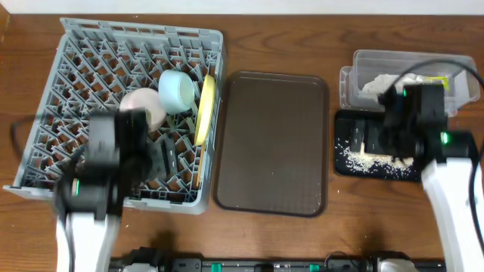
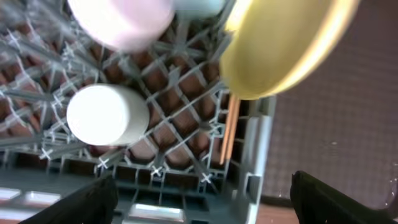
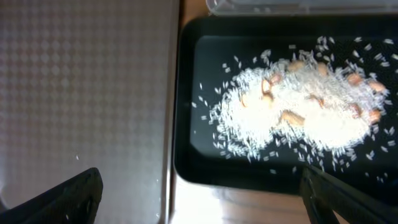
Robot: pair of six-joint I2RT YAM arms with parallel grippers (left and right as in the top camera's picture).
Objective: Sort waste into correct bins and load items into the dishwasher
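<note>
The grey dish rack holds a white bowl, a light-blue bowl and the pale-yellow plate standing on edge. In the left wrist view the plate is at the top right, with the chopsticks lying in the rack below it. My left gripper is open and empty over the rack's front edge. The black tray holds the rice grains. My right gripper is open and empty over its near left corner. The clear tub holds the white napkin and the wrapper.
The brown serving tray lies between the rack and the bins. A white cup-like thing sits in the rack near my left gripper. The rack's front wall is right under the left gripper.
</note>
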